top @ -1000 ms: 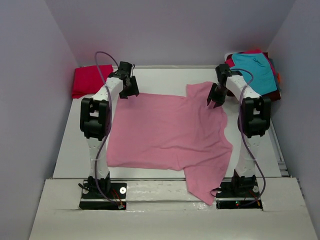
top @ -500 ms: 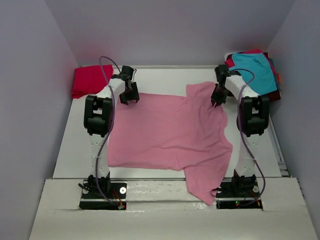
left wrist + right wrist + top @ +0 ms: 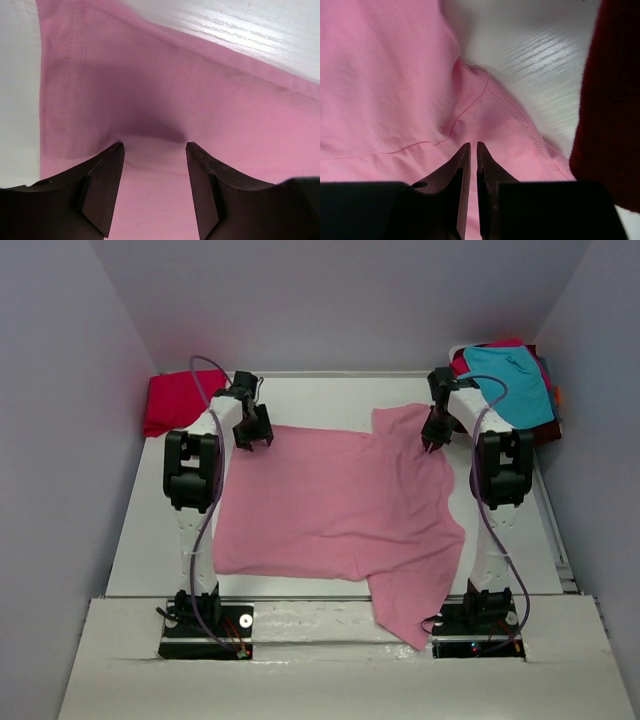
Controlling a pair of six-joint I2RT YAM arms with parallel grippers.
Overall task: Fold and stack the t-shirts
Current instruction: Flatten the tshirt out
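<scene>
The flat pink cotton t-shirt (image 3: 335, 500) awaits its first fold. The right claw (image 3: 470, 145), nearly closed, pinches its far edge; the open left claw (image 3: 154, 146) must squeeze the cloth next.

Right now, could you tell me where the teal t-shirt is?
In the top external view the teal t-shirt lies atop the clothes pile at the table's far right corner, just beyond the right gripper.

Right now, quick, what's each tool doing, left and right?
Left tool: open, nothing held, over the pink t-shirt near its hem.
Right tool: closed, pinching the pink t-shirt near a seam.
</scene>
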